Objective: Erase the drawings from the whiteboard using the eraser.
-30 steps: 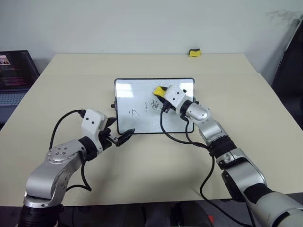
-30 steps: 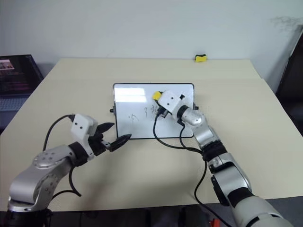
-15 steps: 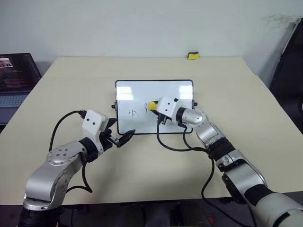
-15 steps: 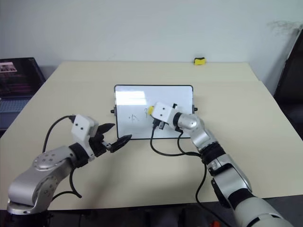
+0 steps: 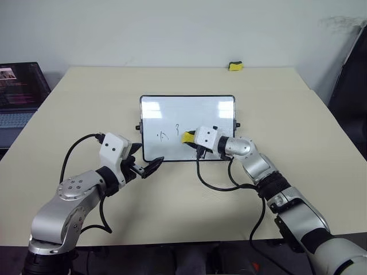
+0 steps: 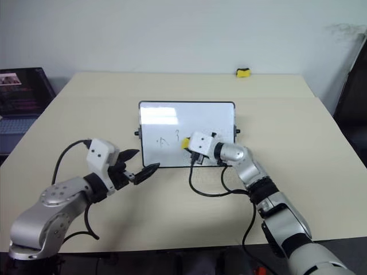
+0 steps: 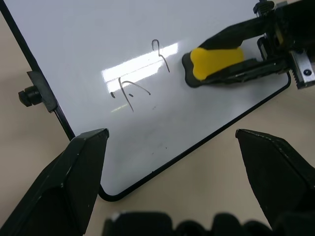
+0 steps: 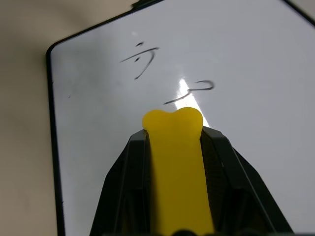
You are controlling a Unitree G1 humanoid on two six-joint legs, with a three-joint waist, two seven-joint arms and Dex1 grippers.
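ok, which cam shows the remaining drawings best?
Left wrist view: both drawings large and unblocked, eraser beside them. Right wrist view shows them too, past the eraser tip. Eye views show tiny marks on the whiteboard.

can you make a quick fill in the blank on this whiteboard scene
1. The right gripper is shut on the ____.
2. The eraser has a ____ top.
3. The drawings left on the whiteboard number ____.
4. The left gripper is ____ and holds nothing.

Missing words: eraser; yellow; two; open
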